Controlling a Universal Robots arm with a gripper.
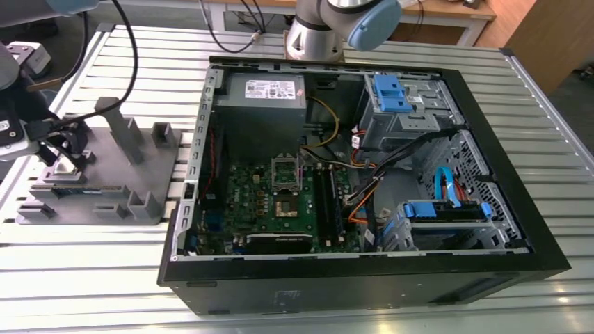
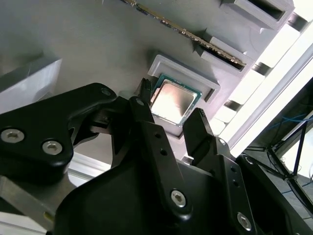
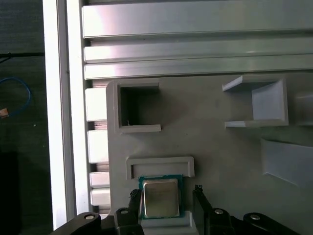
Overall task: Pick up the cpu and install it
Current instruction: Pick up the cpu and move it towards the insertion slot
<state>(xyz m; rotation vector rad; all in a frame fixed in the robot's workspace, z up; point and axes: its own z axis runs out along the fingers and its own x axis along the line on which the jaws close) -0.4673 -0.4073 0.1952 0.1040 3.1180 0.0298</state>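
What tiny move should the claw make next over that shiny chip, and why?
Probably close: the gripper has its fingers open on either side of the cpu, which lies flat in the grey holder pocket, not yet gripped.

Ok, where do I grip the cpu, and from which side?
Take the cpu by the two opposite edges that the holder leaves free, coming straight down from above. It lies flat in a shallow nest with raised lips on the other two sides, so the thin free edges look like the best hold. The open gripper straddles those edges.
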